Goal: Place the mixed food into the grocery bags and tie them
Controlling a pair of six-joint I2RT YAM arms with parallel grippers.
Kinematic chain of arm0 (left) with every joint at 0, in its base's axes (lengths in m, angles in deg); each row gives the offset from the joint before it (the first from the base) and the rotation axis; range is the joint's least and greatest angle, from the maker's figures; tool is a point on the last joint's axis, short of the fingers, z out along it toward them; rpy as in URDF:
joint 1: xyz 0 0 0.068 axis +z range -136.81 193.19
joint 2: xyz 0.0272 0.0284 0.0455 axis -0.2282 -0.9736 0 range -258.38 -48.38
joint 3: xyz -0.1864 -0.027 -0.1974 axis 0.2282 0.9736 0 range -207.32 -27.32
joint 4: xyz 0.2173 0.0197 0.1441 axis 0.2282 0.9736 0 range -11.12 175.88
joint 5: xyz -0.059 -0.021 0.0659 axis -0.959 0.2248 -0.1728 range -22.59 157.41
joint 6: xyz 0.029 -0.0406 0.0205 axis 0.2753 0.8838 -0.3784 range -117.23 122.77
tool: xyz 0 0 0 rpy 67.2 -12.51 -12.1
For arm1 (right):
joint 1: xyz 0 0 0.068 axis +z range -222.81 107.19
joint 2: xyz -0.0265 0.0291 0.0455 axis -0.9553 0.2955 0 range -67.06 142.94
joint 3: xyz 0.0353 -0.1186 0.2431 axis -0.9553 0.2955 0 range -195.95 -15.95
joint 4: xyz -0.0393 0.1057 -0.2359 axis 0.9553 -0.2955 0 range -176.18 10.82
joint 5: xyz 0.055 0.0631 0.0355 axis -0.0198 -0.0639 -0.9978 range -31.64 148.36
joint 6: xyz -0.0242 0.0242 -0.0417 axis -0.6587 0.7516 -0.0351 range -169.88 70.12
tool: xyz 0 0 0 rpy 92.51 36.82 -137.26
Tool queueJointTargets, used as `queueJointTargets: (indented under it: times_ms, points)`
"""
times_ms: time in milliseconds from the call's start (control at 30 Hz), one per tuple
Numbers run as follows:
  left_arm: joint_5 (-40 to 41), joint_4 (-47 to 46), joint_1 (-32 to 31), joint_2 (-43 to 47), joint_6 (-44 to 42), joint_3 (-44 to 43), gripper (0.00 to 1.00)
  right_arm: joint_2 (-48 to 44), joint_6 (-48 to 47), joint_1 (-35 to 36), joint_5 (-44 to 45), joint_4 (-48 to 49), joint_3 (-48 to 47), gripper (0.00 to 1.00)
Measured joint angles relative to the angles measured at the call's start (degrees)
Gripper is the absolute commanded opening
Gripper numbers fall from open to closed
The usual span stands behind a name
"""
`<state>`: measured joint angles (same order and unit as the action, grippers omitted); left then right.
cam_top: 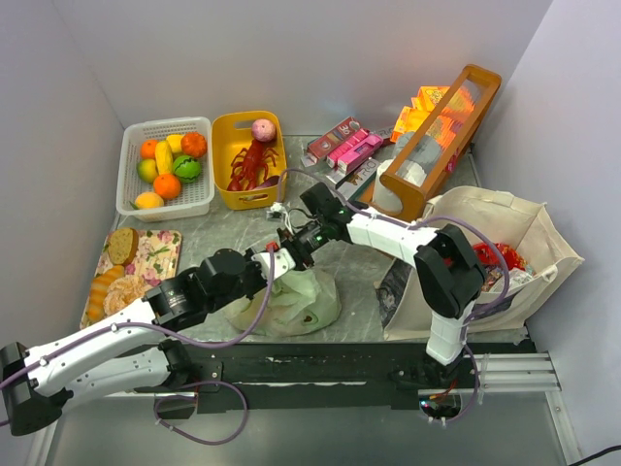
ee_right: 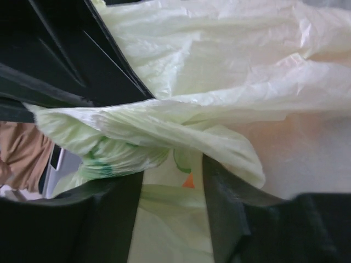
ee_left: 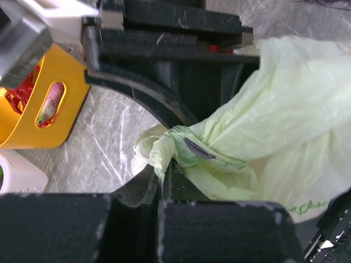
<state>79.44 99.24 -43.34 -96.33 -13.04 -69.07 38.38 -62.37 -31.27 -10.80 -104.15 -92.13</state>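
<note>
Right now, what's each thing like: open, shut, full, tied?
green bag, lying crumpled, handles twisted together.
left claw, shut on the green bag's handle.
right claw, open, twisted handles between its fingers.
canvas tote, standing open, red packets inside.
yellow basket, holding a red lobster.
wooden crate, leaning at a slant.

Top view: even, diffuse light from above, bright on the white walls and grey table point(cam_top: 218, 231), with soft, short shadows under the arms, a warm orange glow through the wooden crate point(cam_top: 439, 139), and sharp focus throughout. Left wrist view: the near jaws are dark and blurred, the pale green plastic bag point(ee_left: 285, 120) is well lit and crisp, and the table shows faint glare streaks. Right wrist view: the bag is nearly washed out at upper right, and the jaws are black and soft.
</note>
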Motion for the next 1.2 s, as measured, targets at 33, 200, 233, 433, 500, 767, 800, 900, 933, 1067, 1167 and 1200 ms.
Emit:
queueJointTargets:
  times_ms: [33,200,233,433,500,767,800,900,933,1067,1167,1200]
  points:
    - [0.0,0.0,0.0,0.0,0.0,0.0,0.01,-0.4,0.4,-0.2,-0.2,0.9,0.5,0.63]
    - [0.1,-0.4,-0.1,-0.4,0.1,0.1,0.01,-1.4,3.7,-0.7,-0.7,5.1,2.7,0.66]
    - [0.2,-0.4,-0.1,-0.5,0.2,0.1,0.01,-1.4,4.2,-0.7,-0.7,5.7,2.9,0.66]
    - [1.1,-0.6,-0.2,-1.9,1.0,0.1,0.01,-2.1,9.0,-0.7,-0.7,11.4,5.8,0.68]
    - [1.5,-0.8,-0.3,-2.8,1.7,0.0,0.01,-2.6,10.6,-0.7,-0.5,13.5,7.0,0.70]
    - [5.0,-0.8,-0.5,-8.2,5.1,-1.2,0.01,-6.6,18.8,-1.0,0.5,23.9,12.9,0.70]
    - [5.9,-0.8,-0.5,-8.4,5.5,-1.3,0.01,-6.9,19.7,-1.0,0.5,24.9,13.3,0.70]
    - [7.5,-0.7,-0.3,-8.5,6.5,-1.4,0.01,-7.3,21.7,-0.8,0.7,26.4,14.2,0.67]
    - [7.6,-0.7,-0.3,-8.5,6.9,-1.4,0.01,-7.4,22.1,-0.7,0.9,27.0,14.4,0.64]
    - [7.5,-0.4,-0.3,-8.3,8.5,-1.5,0.01,-7.4,22.7,0.0,3.1,27.1,14.4,0.51]
    - [7.3,-0.3,-0.2,-7.2,8.9,-1.5,0.01,-7.4,23.4,0.1,4.5,27.5,14.6,0.35]
    - [7.3,-0.3,-0.2,-6.5,9.0,-1.5,0.01,-7.4,23.7,0.1,4.9,27.6,14.7,0.32]
